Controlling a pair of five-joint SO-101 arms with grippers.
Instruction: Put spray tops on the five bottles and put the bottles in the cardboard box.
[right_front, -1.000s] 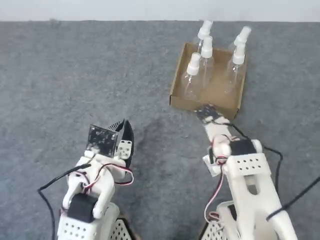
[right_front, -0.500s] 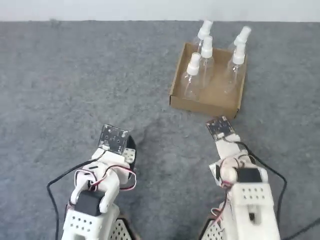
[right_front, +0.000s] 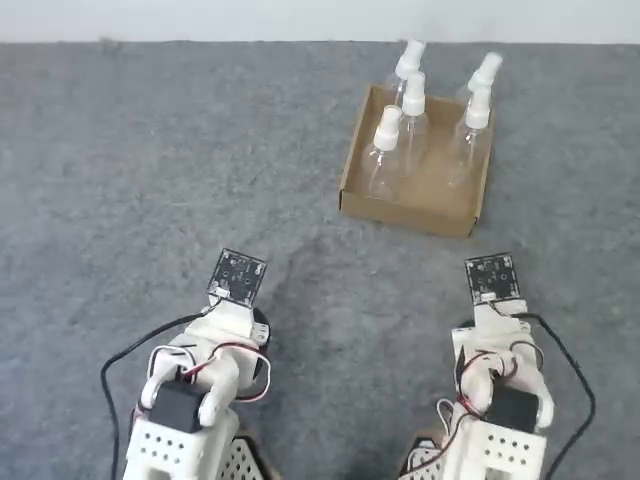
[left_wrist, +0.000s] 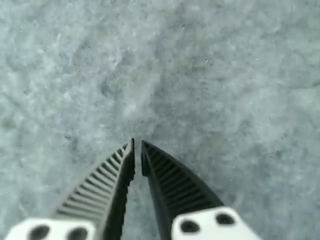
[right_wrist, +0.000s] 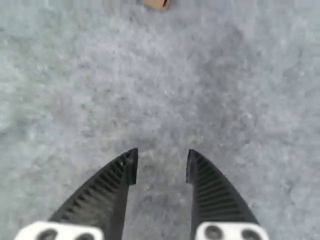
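Bottles (right_front: 411, 118), all five wearing spray tops (right_front: 388, 116), stand in the cardboard box (right_front: 405, 213), well ahead of your right gripper (right_wrist: 161, 157), which has pulled back from the box's near wall with jaws parted and empty. Your left gripper (left_wrist: 137, 146), nearly closed on nothing, has drawn back too, so the task looks finished.

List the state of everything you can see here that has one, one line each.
Bottles: all five upright inside the box.
Spray tops: one fitted on each bottle.
Cardboard box: open-topped, holding the bottles.
Left end effector: shut, empty.
Right end effector: open, empty, apart from the box.
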